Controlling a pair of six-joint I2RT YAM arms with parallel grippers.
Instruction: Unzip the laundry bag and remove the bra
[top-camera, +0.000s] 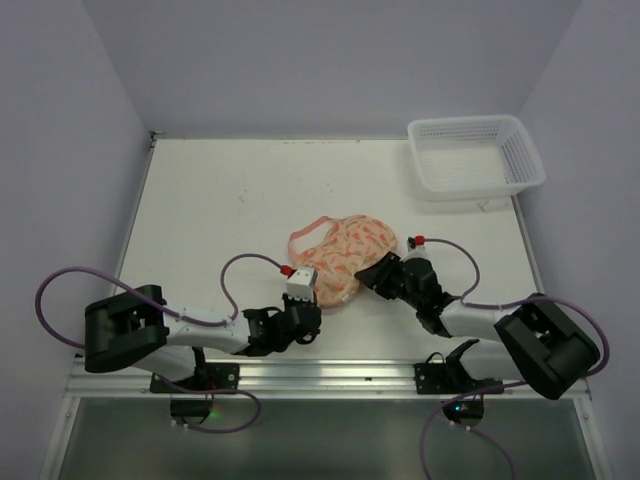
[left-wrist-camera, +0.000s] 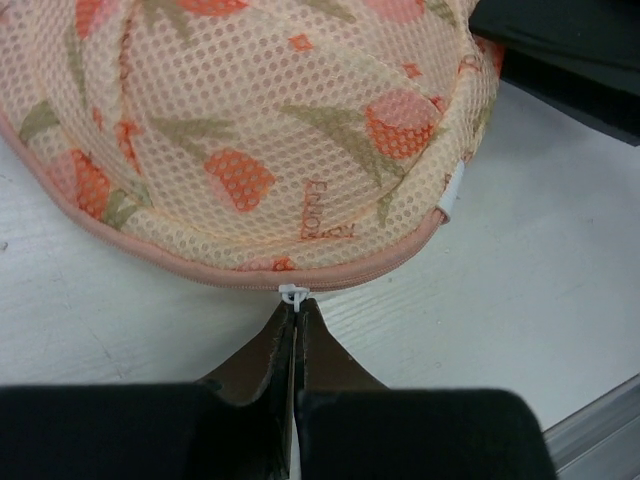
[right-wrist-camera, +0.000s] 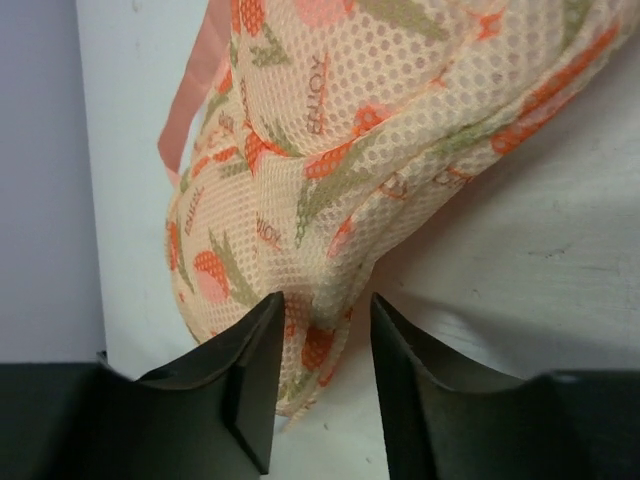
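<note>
So that the zip can slide, your left gripper (left-wrist-camera: 295, 308) pinches the zip tab (left-wrist-camera: 291, 293). Your right gripper (right-wrist-camera: 325, 310) sits open round a fold of the laundry bag (top-camera: 345, 255), lying between both grippers, to steady it.

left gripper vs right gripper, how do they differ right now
The left gripper has its fingers pressed together at the white zip pull; the right gripper has its fingers apart, straddling a fold of the laundry bag. The left gripper meets the bag's pink zip trim, the right gripper its printed mesh. Both are at the bag.
</note>
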